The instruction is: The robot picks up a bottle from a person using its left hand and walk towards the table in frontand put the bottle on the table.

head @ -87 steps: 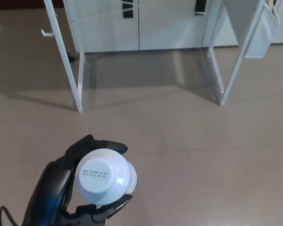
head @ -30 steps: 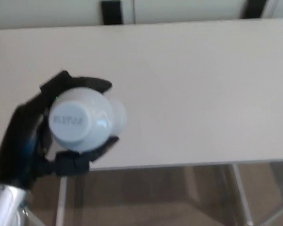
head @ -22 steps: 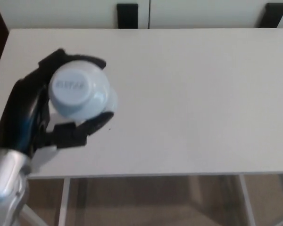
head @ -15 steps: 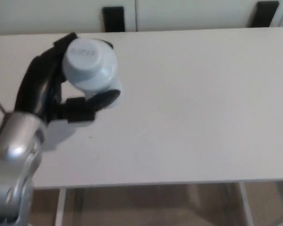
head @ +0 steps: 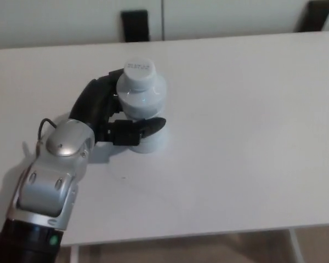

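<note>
Black fingers [head: 147, 126] are wrapped snugly round the white bottle [head: 143, 97], one lying across its near side just under the shoulder and the others curled in behind it from the left, so the left hand [head: 107, 112] is plainly holding it and nothing else. From where the fingers sit, the bottle is right inside the grasp and a touch to their right, its long axis standing up from the surface with the white cap [head: 138, 68] on top and the base down low by the tabletop. The base looks to be resting on the white table [head: 252, 109], or as near as makes no difference, though I cannot see the contact itself under the hand. So the move to come, as I judge it, turns on the fingers spreading sideways and the hand drawing back to the left, away from the bottle, without tipping it. Behind the hand comes the silver forearm [head: 55, 170], reaching in from the near left corner, with a thin dark cable [head: 43, 127] looped at the wrist. The right hand does not show at all, so the left is the only one near. By count: one bottle, one cap, one table, one robot hand, and two dark blocks [head: 136, 24] at the far edge that I cannot identify.
</note>
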You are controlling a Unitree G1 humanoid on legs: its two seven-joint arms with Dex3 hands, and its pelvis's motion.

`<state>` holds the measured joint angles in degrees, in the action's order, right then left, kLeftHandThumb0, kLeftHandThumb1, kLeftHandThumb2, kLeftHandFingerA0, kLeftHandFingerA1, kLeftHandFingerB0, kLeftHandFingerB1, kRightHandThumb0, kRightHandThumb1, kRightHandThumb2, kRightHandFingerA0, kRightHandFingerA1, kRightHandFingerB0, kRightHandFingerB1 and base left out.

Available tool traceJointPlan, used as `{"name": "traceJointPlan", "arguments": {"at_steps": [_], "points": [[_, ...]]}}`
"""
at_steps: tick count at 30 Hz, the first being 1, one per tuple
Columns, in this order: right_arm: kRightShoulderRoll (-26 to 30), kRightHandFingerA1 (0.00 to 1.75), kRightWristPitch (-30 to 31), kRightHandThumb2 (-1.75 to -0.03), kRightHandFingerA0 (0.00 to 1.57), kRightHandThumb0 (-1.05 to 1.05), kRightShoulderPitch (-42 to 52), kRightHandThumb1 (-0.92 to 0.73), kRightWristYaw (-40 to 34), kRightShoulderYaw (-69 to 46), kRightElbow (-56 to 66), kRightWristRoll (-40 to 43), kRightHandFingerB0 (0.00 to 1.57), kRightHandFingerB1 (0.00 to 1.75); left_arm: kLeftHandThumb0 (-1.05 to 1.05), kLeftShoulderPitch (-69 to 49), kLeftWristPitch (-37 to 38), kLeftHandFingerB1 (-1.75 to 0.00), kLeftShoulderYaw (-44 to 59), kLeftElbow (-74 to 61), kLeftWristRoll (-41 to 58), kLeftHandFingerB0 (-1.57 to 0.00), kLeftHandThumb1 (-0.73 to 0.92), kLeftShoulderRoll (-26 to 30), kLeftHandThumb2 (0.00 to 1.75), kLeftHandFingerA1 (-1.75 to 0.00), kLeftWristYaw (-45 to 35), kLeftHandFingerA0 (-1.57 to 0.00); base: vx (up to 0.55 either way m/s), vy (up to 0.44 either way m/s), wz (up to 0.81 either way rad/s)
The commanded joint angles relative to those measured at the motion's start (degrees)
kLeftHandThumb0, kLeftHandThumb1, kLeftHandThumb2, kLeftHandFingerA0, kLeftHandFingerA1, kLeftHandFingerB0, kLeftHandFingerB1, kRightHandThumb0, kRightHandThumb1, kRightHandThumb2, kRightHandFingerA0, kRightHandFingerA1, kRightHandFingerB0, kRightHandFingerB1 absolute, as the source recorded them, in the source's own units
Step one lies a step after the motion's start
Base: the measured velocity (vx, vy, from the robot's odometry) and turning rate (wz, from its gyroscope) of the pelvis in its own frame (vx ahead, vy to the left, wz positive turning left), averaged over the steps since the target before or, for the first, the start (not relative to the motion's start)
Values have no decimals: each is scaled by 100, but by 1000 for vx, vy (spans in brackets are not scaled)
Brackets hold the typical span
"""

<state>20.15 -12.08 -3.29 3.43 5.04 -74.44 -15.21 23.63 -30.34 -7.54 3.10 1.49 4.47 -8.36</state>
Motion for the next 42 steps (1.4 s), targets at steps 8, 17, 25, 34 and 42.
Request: {"name": "traceJointPlan", "arguments": {"at_steps": [8,17,25,34,42], "points": [[58,46,69,-60,60,-39,81,-69,124,-81,-42,79,54,42,-15,-431,135,-86,-282,164,-296,-83,80,62,64,-121,131,-111,17,2,3],[86,46,56,-61,63,-41,140,-70,44,63,-41,-55,55,41,-69,-661,642,-9,-541,56,-233,0,44,410,81,-14,-476,0,0,0,0],[99,47,44,-61,66,-41,203,-69,36,103,-51,-47,56,41,-77,-772,1102,0,-607,-39,-122,0,53,624,57,0,-857,0,0,0,0],[41,46,104,-61,64,-40,308,-70,53,85,-68,-18,53,41,-78,-1037,1049,0,-412,-455,0,0,44,845,79,0,-1138,0,0,0,0],[149,48,59,-61,64,-41,236,-70,248,15,-108,36,51,40,-80,-1590,1168,0,725,-1256,662,0,47,1555,76,0,-1714,0,0,0,0]]}}
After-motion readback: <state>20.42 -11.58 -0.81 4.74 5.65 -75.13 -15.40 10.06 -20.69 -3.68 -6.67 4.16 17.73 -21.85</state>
